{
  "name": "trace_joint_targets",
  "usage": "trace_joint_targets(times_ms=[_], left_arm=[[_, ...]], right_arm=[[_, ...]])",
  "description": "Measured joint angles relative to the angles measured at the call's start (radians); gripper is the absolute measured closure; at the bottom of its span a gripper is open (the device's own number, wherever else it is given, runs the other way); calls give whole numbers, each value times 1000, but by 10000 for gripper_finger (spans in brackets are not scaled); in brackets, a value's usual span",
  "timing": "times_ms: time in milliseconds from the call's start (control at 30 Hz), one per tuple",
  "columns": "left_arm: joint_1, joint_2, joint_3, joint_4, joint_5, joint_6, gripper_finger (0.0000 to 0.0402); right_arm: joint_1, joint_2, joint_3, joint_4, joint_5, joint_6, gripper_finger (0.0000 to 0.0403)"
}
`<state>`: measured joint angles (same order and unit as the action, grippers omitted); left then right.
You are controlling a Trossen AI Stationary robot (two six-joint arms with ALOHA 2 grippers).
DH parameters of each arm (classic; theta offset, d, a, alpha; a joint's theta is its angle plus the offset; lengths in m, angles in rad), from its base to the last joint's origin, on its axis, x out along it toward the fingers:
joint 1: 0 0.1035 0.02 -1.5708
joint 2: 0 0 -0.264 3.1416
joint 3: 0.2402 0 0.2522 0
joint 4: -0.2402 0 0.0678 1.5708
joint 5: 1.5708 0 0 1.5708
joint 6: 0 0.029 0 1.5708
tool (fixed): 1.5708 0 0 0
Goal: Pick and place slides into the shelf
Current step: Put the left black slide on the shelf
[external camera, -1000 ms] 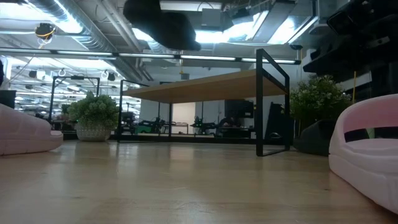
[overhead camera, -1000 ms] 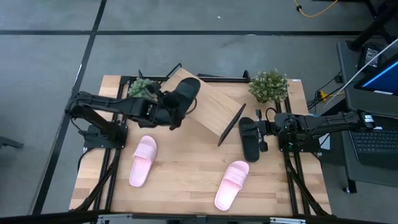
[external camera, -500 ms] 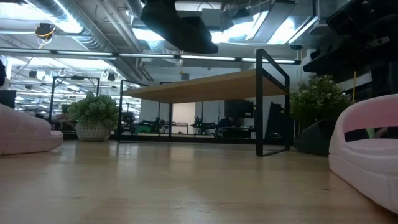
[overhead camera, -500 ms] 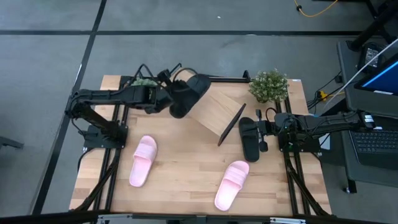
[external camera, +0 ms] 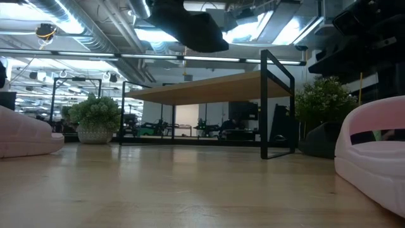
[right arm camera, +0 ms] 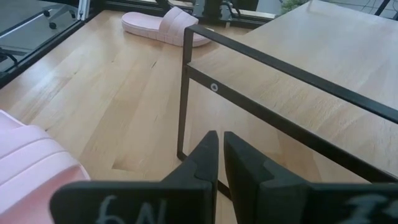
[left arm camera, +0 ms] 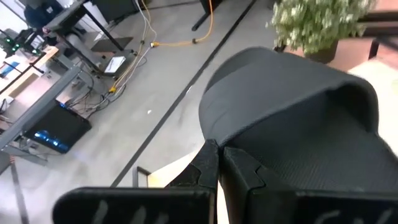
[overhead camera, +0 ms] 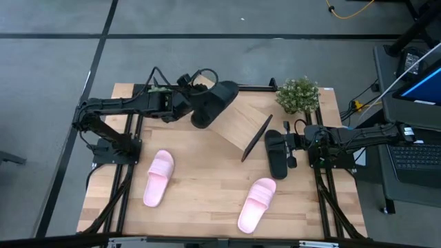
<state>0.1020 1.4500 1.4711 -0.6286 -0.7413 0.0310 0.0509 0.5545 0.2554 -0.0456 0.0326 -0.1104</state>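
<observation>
I see a light wooden worktop standing on a grey floor crossed by dark lines. Two small potted green plants sit along its far edge: one near the right corner, one near the left corner, mostly hidden from above. Right of the worktop I see a desk holding a laptop. An orange cable lies on the floor beyond.

The shelf stands at the table's back, between two potted plants. One slide hangs above the shelf's left end, seemingly clear of it. Another slide lies right of the shelf, two more in front.
</observation>
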Motion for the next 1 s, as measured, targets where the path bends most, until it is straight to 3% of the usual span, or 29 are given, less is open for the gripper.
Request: trace_joint_targets(times_ms=[367,467,1000], left_arm=[[20,-8,-198,274,4,59,401],[41,-42,-223,324,69,58,401],[165,-112,-355,370,171,51,401]], right_arm=[[0,0,0,-1,0,0,373],[0,0,0,-3,0,0,373],[0,0,0,-1,0,1,373]])
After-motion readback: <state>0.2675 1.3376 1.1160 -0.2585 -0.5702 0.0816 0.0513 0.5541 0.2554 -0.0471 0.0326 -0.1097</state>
